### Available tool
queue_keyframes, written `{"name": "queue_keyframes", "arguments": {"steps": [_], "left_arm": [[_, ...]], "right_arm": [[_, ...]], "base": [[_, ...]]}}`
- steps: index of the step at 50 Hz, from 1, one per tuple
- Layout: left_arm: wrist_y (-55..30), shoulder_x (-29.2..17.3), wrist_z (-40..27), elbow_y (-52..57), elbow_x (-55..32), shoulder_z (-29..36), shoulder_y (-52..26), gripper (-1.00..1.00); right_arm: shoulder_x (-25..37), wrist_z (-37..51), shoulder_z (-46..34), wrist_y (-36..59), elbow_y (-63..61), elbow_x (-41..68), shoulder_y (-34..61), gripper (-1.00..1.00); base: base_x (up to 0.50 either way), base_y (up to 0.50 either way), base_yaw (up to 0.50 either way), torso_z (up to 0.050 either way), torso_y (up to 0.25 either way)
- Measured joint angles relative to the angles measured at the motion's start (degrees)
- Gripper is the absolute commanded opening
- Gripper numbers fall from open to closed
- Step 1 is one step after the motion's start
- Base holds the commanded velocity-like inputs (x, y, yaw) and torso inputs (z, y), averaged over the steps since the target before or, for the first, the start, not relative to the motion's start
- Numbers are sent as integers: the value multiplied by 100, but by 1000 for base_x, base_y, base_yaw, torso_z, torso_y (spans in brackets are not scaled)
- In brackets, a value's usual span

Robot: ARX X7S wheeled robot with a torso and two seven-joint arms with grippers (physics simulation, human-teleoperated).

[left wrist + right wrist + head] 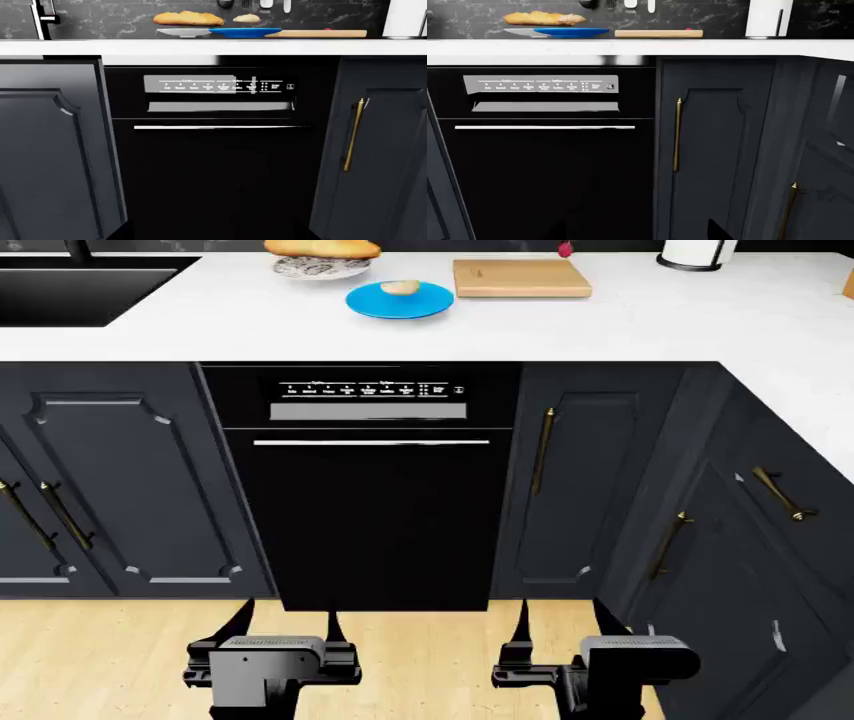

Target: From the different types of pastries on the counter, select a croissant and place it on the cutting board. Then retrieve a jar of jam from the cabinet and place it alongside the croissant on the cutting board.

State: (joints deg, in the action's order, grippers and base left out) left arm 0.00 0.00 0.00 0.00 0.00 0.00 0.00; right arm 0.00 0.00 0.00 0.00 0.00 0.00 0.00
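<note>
The croissant (399, 287) lies on a round blue plate (430, 306) on the white counter (641, 325); in the left wrist view the croissant (247, 18) shows above the plate's rim. The long loaf (320, 248) rests on a grey plate behind it. The wooden cutting board (521, 278) lies bare to the right of the blue plate. My left gripper (288, 612) and right gripper (561, 610) hang low in front of the dishwasher, both open and holding nothing, far below the counter. The jar of jam is out of view.
A black dishwasher (371, 510) fills the front below the counter, with dark cabinet doors (574, 490) and brass handles on both sides. A sink (74, 290) is at the left. A paper towel roll (694, 252) and a red strawberry (565, 250) stand at the back.
</note>
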Motion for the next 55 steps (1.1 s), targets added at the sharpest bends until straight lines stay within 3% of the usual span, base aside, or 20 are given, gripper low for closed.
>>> {"name": "queue_keyframes", "arguments": {"steps": [15, 20, 32, 55], "left_arm": [[-349, -236, -124, 323, -139, 233, -5, 100], [-761, -357, -160, 794, -128, 304, -54, 100], [-2698, -741, -69, 2493, -315, 261, -785, 100], [-6482, -1301, 319, 4827, -1163, -223, -3108, 100]], "right_arm": [[175, 287, -233, 357, -270, 59, 37, 100], [248, 384, -254, 853, -698, 133, 148, 100], [551, 452, -107, 3130, -2430, 623, 927, 100], [859, 352, 764, 7497, -5040, 1875, 3457, 100]], "base": [[0, 0, 0, 0, 0], [0, 0, 0, 48, 0], [1, 0, 0, 50, 0], [471, -74, 0, 50, 0]]}}
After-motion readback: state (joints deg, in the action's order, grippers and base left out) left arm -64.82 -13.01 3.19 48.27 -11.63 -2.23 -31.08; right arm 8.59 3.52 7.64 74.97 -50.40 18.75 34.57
